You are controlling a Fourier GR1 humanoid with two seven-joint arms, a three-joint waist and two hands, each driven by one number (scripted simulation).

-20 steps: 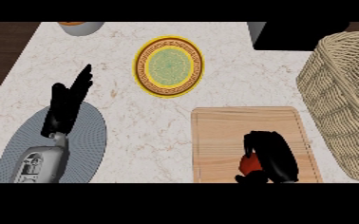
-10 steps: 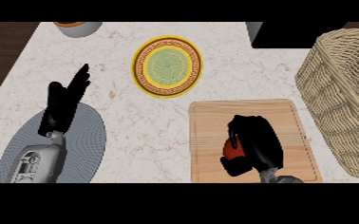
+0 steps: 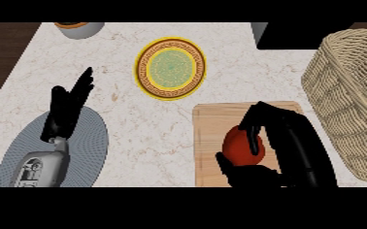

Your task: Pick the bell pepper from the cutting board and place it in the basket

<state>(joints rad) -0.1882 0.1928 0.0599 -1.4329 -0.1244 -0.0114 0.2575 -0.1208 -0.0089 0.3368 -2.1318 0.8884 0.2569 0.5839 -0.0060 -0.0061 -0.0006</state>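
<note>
Since half a second earlier the right hand [image 3: 283, 140] is lifting the bell pepper [image 3: 242, 147], with more of the red body now showing at its left side; left hand position is remaining unchanged. The right hand's fingers are curling over the top of the pepper and the thumb is coming under its near side, so the hand is gripping the pepper. The pepper is being held in the right hand, raised above the cutting board [image 3: 215, 126]. It is looking roundish, with no clear long axis, and the stem is hidden, so which way it points cannot be told. The basket [image 3: 341, 92] is standing just beside the board's right edge, so the coming move is calling for a carry to the right and away; the right hand is by far the nearer. The left hand [image 3: 68, 106] is resting open, fingers up, over the grey round mat [image 3: 90, 143] at the desk [image 3: 122, 39] left.
</note>
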